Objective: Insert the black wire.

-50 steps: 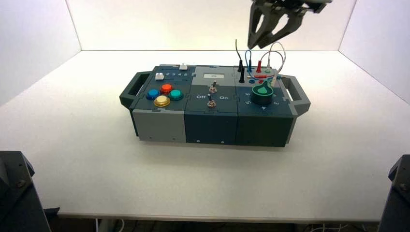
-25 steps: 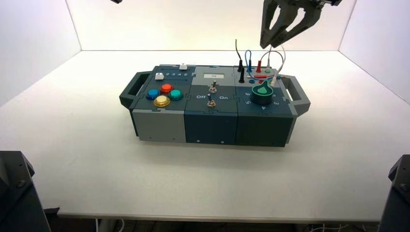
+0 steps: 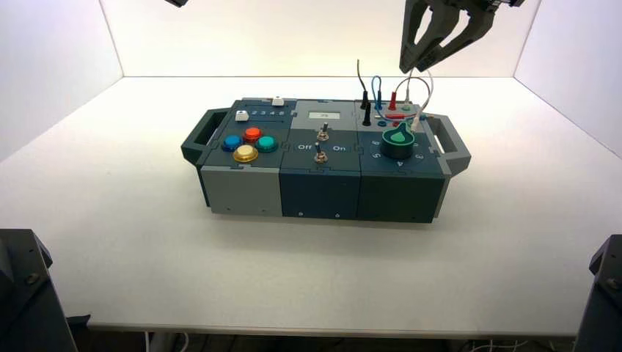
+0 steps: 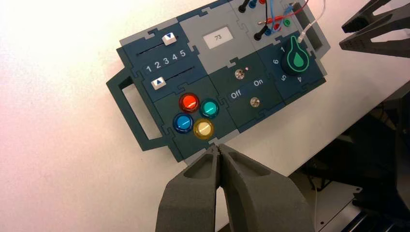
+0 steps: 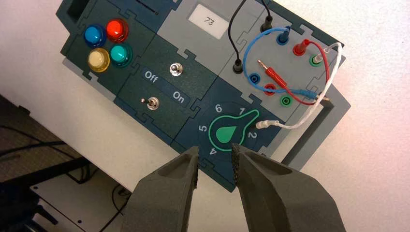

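The black wire (image 3: pixel 366 113) arches above the back right of the box (image 3: pixel 323 183). Both of its black plugs stand upright in the grey socket panel, shown in the right wrist view as the black wire (image 5: pixel 237 65) and in the left wrist view as the black wire (image 4: pixel 259 33). My right gripper (image 3: pixel 416 67) hangs open and empty high above the wires, a little to their right; in its own view the right gripper (image 5: pixel 214 157) frames the green knob (image 5: pixel 232 130). My left gripper (image 4: pixel 220 150) is shut on nothing, high over the box's left front.
Blue (image 5: pixel 251 48), red (image 5: pixel 331 67) and white (image 5: pixel 309 113) wires cross the same socket panel. The display (image 5: pixel 210 21) reads 73. Round coloured buttons (image 3: pixel 249 143), two toggle switches (image 3: pixel 320 144) and two sliders sit further left. Handles jut from both ends of the box.
My right gripper has risen and drifted right, away from the wires, still open. The wires and box have not moved.
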Available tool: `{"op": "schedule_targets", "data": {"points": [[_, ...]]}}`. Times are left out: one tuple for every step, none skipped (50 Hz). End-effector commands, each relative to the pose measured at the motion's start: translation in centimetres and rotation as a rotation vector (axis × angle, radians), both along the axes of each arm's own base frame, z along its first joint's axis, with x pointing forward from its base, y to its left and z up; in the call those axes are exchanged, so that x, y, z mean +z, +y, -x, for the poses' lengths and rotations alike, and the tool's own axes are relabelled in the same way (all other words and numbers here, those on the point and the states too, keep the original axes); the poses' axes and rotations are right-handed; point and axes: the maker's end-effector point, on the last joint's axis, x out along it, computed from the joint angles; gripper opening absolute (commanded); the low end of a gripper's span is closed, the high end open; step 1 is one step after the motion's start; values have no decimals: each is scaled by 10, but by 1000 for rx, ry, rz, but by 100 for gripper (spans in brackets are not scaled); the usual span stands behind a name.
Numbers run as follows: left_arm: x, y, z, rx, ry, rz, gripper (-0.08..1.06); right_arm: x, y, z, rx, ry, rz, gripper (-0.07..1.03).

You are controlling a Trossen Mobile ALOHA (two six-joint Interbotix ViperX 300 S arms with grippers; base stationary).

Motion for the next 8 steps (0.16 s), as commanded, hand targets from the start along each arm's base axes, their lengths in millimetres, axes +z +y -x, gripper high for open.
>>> {"op": "schedule_targets", "data": {"points": [[13,-2,-6,2,-37,17,-3,12,4,-5,-2,-34,-22,38],[13,-3,-6,2,-35,20,-3,12,4,-5,-2,-32,-22,38],[13,-3,-6,2,-35,20,-3,12,4,-5,-2,-34,-22,38],[13,-3,-6,2,-35,20,-3,12,4,-5,-2,-34,-22,38],[13,-3,-6,2,-35,20,-3,12,4,-5,-2,-32,-21,38],[13,-3,-6,2,-35,20,-3,12,4,-5,-2,-33,-21,38],[14,-3,-6,3,-40,21,-3,12,4,-5,-2,-34,-23,38],[14,-3,-6,3,-41,22,-3,12,4,-5,-2,-33,-21,38]]}}
